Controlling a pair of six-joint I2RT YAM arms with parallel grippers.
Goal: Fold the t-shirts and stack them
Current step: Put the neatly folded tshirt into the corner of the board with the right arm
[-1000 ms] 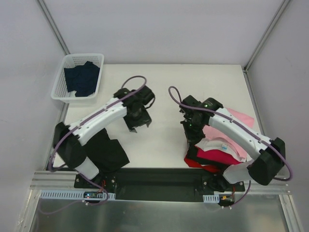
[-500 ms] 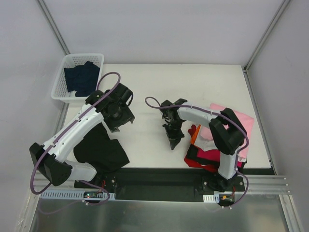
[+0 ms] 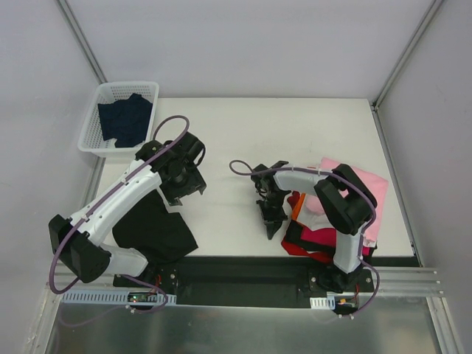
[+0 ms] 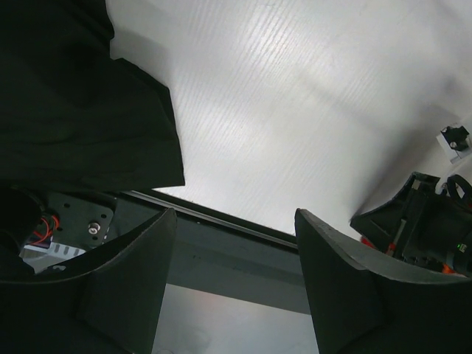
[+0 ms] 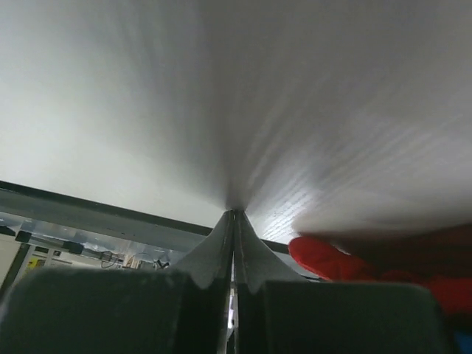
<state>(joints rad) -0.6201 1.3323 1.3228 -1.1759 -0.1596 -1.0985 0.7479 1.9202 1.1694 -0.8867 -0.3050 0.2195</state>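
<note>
left gripper: fingers spread, above table beside black t-shirt | right gripper: fingers pressed together, near red t-shirt

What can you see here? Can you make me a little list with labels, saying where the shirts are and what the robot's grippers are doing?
basket: white, at the far left corner of the table
dark navy shirt: inside the basket
black shirt: lying at the near left edge
shirt pile: near right side; pink, red, magenta and orange showing
left gripper: open, empty, above the table beside the black shirt
right gripper: shut, tip down by the table, just left of the pile
</note>
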